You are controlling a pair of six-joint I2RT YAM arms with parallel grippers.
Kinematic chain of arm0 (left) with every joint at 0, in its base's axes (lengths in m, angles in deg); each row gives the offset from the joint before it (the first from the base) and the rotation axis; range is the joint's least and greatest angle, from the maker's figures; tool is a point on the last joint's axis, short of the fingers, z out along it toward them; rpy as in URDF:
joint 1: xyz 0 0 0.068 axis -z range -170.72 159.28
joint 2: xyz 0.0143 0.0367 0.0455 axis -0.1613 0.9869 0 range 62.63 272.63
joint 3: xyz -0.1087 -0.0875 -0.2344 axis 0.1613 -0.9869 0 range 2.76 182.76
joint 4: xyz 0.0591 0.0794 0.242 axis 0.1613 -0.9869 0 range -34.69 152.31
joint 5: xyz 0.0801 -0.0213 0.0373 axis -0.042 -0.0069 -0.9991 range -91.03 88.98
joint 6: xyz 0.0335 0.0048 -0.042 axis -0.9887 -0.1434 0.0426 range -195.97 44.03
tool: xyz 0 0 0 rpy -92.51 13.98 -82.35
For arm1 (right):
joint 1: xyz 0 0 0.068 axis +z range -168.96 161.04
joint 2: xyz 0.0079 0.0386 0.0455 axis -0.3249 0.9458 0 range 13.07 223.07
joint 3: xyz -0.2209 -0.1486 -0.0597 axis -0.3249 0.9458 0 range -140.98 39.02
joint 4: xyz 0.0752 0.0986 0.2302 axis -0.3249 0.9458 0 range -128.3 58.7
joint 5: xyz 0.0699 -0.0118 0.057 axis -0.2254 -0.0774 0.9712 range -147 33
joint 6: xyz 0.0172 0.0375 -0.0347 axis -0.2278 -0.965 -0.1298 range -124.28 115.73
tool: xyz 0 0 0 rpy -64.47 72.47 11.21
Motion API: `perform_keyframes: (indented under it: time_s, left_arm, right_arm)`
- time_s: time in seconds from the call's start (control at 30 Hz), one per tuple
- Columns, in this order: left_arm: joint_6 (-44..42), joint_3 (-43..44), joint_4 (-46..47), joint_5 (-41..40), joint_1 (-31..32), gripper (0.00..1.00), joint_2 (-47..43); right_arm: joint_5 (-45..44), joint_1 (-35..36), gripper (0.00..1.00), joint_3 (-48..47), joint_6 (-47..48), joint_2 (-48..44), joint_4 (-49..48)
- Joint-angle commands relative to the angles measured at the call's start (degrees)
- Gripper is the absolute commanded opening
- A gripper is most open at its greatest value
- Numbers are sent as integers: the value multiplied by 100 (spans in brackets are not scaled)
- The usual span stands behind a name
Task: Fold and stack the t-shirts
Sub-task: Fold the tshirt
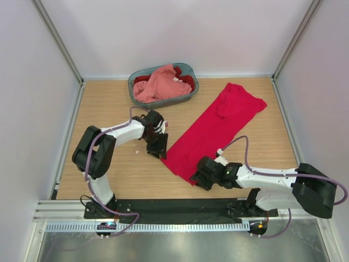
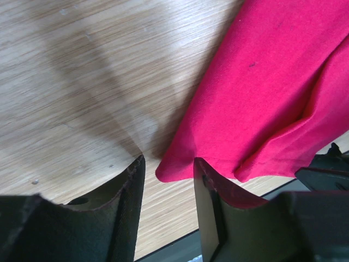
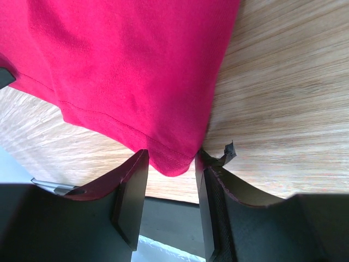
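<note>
A bright crimson t-shirt (image 1: 218, 123) lies folded lengthwise as a long strip, slanting from the table's back right to the front middle. My left gripper (image 1: 159, 153) is open at the strip's near left corner (image 2: 174, 166), which lies between its fingers. My right gripper (image 1: 197, 179) is open at the near right corner (image 3: 173, 164), which also lies between its fingers. A salmon pink shirt (image 1: 159, 83) lies crumpled on top of a darker red one (image 1: 185, 81) in the basket.
The grey-blue oval basket (image 1: 162, 102) stands at the back middle. A black strip (image 1: 180, 206) runs along the table's near edge just in front of both grippers. Grey walls enclose the table on three sides.
</note>
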Motion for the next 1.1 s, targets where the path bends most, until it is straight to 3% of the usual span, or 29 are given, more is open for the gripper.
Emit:
perform_keyframes:
  time_s: [0.0,0.17,0.33,0.37,0.4,0.83,0.97,1.07]
  left_arm:
    - [35,19,160,167,35,41,174]
    - [53,-16,151,158,35,30,148]
    - [167,-121,-15,-8,26,0,43]
    - [219,-226,-50,-44,35,0,-36]
    - [263,-297,-86,-61,35,0,-97]
    - [1239,-1352,-182,70,290,0,-1757]
    - [1301,-730,-524,-9,351,0,-1900]
    - [1266,216,-840,-61,378,0,-1558]
  right_arm:
    - [-243,70,47,115,-81,129,127]
    - [-278,62,44,150,-73,226,66]
    - [-217,158,13,238,-55,173,144]
    - [-217,202,3,229,-38,147,197]
    - [-208,255,1,186,-20,104,354]
    - [-655,1793,1,-69,-767,-309,1207]
    - [-1244,1741,1,-307,-942,-1360,2207]
    - [-1342,1206,1,-289,-759,-2291,2761]
